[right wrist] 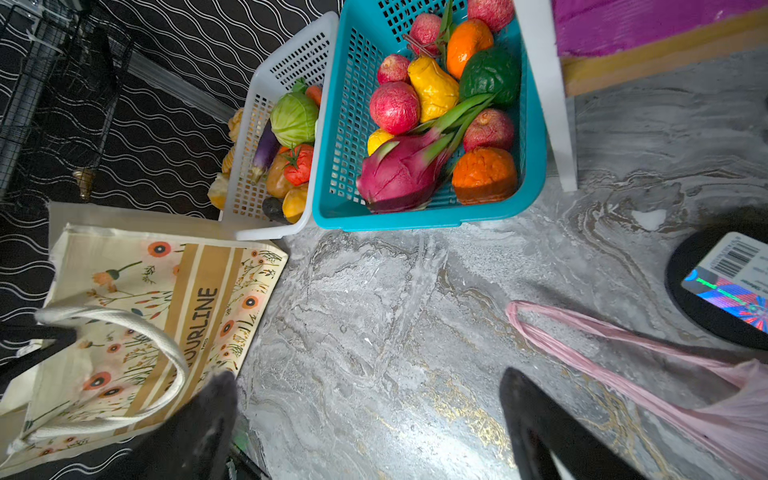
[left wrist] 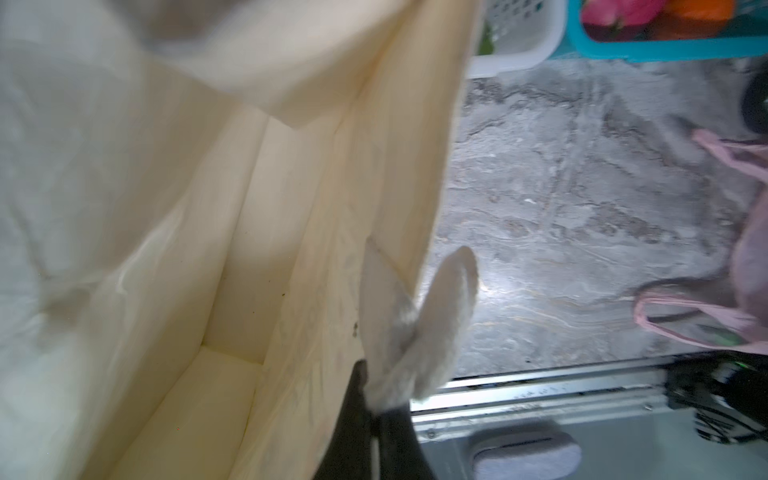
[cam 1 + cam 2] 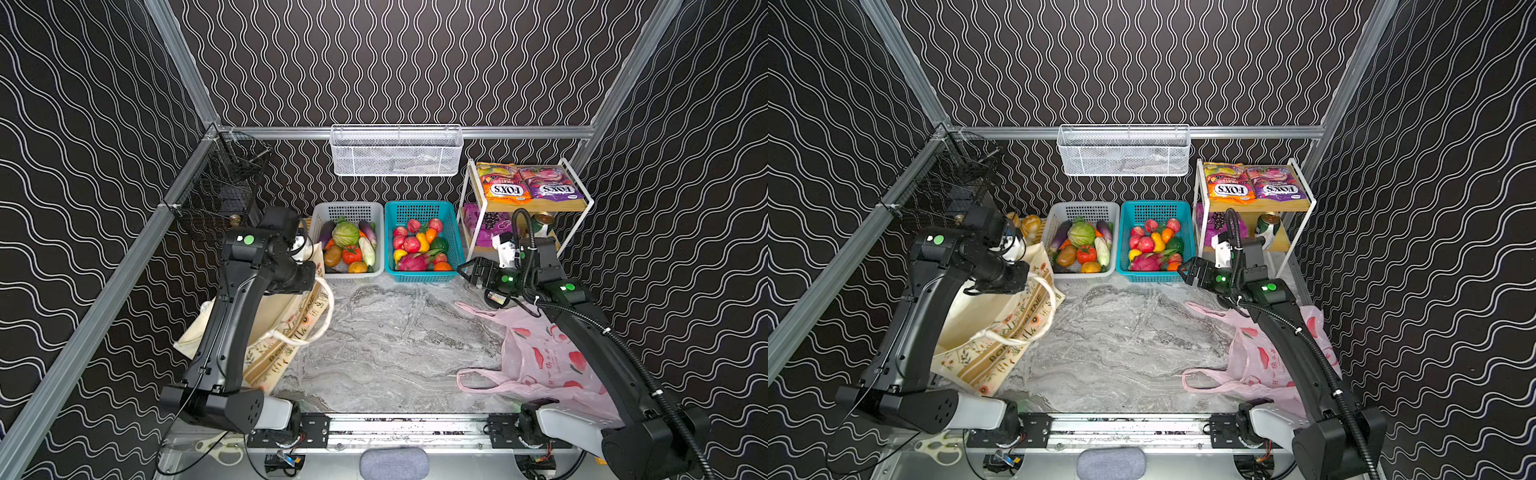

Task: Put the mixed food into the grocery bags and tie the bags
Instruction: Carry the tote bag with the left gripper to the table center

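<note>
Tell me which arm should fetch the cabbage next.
Right, probably. The right gripper is open, empty and beside the teal basket; the left gripper is shut on the tote handle, holding it up.

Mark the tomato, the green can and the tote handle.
red tomato [image 3: 351, 254]: top view, middle of its red skin.
green drink can [image 3: 1264, 230]: top view, its side wall below the lid.
tote handle [image 2: 449, 299]: left wrist view, middle of the folded strap.
</note>
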